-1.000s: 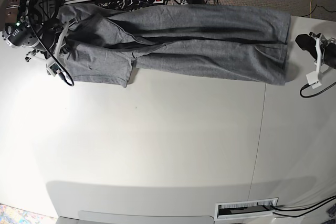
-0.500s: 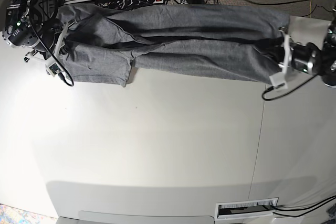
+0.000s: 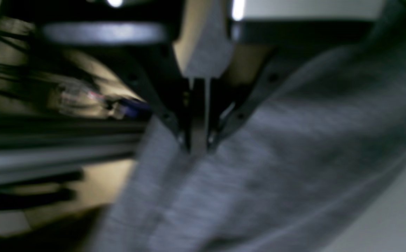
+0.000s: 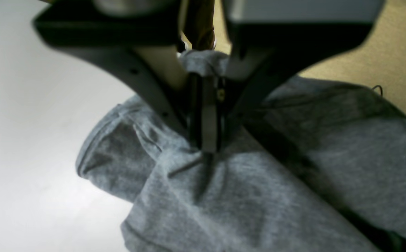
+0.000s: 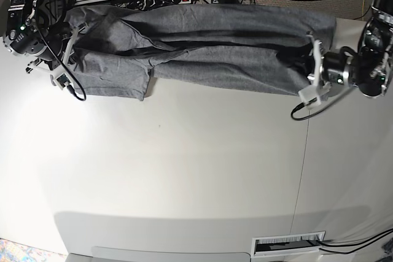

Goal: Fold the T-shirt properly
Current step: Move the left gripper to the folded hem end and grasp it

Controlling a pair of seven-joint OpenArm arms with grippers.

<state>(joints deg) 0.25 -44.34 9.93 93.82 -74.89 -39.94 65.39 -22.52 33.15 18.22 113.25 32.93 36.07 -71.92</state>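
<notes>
Since a second ago, left gripper (image 5: 310, 69) has come in from 3 o'clock and now pinches the T-shirt (image 5: 209, 47) hem, jaws closed on cloth. Right gripper (image 4: 204, 140) also grips fabric near the sleeve at 9 o'clock. I judge the shirt light, soft and limp, so I hold the edges.

No legible text, label, brand, number or sign anywhere.

1. The right arm's black two-fingered gripper (image 4: 205, 148) reaches down from the top of the frame, its jaws pinched together on a ridge of the soft heather-grey cotton T-shirt (image 4: 258, 196).
2. A tuft of the cloth bunches up between the fingers near their base.
3. The garment lies rumpled, a hemmed sleeve spreading left onto the smooth white table (image 4: 28, 140).
4. Tan carpeted floor (image 4: 374, 66) fills the upper right corner.
</notes>
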